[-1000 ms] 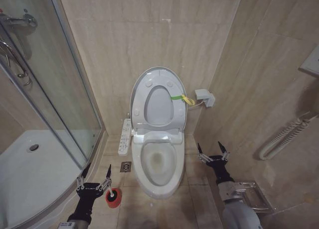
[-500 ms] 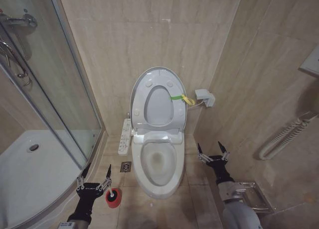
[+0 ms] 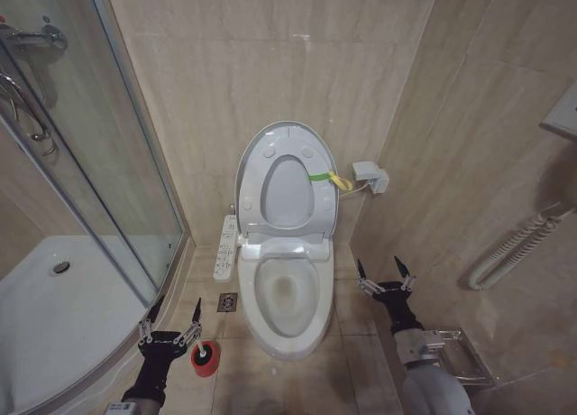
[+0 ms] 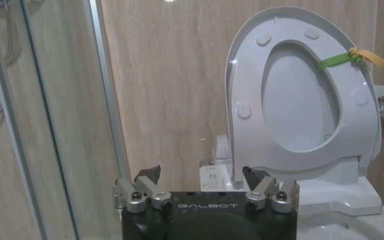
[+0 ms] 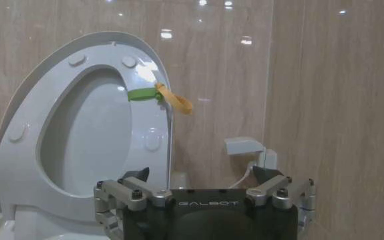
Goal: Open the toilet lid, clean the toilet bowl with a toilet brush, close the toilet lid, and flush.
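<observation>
Toilet lid [image 3: 287, 180] raised, leaning against the tiled back wall with the seat ring; a green-and-yellow strap [image 3: 328, 178] hangs off its right edge. Toilet bowl [image 3: 287, 298] exposed, water at the bottom. Toilet brush [image 3: 205, 358] stands in its red holder on the floor, left of the bowl. Left gripper [image 3: 169, 318] hovers low, just beside the brush on its left, jaws spread, empty. Right gripper [image 3: 385, 273] hovers right of the bowl, jaws spread, empty. Button panel [image 3: 225, 247] lies along the bowl's left side.
</observation>
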Motion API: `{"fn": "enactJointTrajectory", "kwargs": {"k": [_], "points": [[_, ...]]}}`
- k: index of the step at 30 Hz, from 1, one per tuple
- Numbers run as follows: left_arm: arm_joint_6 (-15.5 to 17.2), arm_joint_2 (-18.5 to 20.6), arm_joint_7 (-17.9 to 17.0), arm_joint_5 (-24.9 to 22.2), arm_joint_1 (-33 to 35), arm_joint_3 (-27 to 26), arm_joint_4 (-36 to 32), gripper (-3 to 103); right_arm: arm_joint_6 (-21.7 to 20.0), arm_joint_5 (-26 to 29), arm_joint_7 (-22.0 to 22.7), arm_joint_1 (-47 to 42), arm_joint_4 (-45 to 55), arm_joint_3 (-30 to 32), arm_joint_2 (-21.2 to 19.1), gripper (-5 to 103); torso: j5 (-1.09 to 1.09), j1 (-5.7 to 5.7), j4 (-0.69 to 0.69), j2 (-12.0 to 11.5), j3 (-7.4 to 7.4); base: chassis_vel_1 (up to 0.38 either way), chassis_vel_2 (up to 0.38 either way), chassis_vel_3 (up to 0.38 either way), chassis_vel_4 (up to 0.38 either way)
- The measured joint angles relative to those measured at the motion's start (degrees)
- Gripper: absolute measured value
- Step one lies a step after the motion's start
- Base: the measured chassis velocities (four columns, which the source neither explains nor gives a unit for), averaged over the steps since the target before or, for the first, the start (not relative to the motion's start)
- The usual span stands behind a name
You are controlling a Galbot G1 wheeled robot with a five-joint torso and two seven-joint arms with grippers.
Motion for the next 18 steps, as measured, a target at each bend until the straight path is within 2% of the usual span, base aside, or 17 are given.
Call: {"fn": "enactJointTrajectory", "kwargs": {"k": [18], "points": [[0.0,0.0,0.0,0.0,0.0,0.0,0.0,82,0.0,0.0,0.0,0.0,0.0,0.0,0.0,100,0.0,0.0,0.0,0.0,0.0,0.0,0.0,0.0,0.0]]}}
